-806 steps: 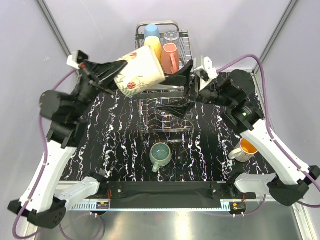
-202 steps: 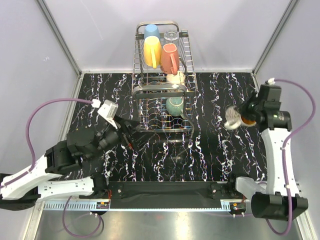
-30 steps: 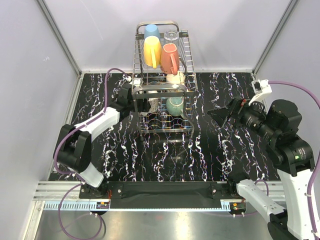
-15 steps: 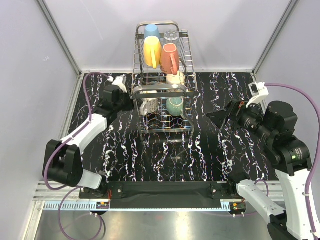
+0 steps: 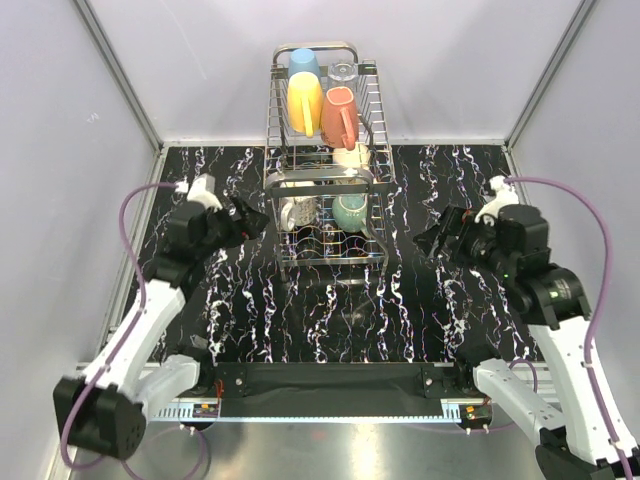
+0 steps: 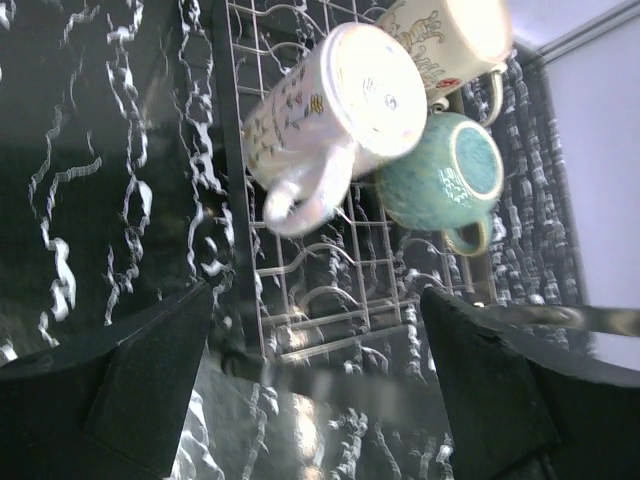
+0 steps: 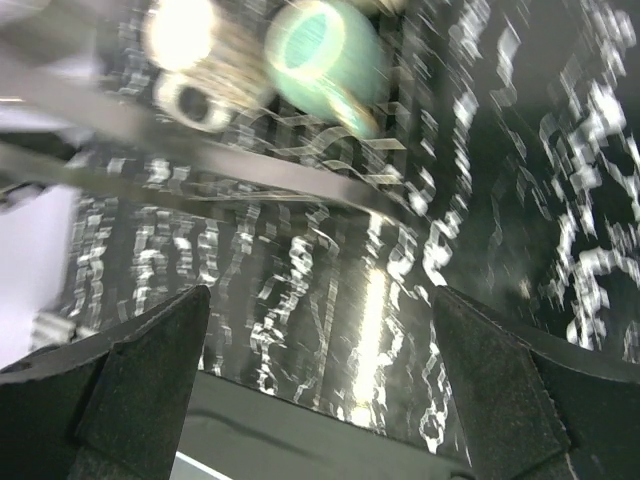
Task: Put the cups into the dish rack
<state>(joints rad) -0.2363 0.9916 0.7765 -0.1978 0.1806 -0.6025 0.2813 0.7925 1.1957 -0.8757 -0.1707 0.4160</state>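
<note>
The dish rack (image 5: 372, 100) stands at the back middle of the table. Its upper shelf holds a light blue tumbler (image 5: 303, 62), a clear glass (image 5: 343, 72), a yellow-orange cup (image 5: 305, 102), a salmon-pink cup (image 5: 338, 115) and a cream cup (image 5: 350, 155). On the lower tier lie a white patterned mug (image 5: 298, 212) (image 6: 335, 110) and a teal-green mug (image 5: 350, 212) (image 6: 445, 175) (image 7: 320, 45). My left gripper (image 5: 258, 218) (image 6: 315, 295) hangs open and empty just left of the rack. To the rack's right, my right gripper (image 5: 427, 240) (image 7: 320, 292) is open and empty.
The black marbled tabletop (image 5: 330, 310) stretches in front of the rack. Grey walls and slanted metal posts (image 5: 120, 75) enclose the back and sides. The black bar with the arm bases (image 5: 320, 380) runs along the near edge.
My left gripper has drawn back from the rack's lower tier toward the left and opened wider, leaving the white patterned mug there. The right arm has moved well down and to the right, its gripper still open.
</note>
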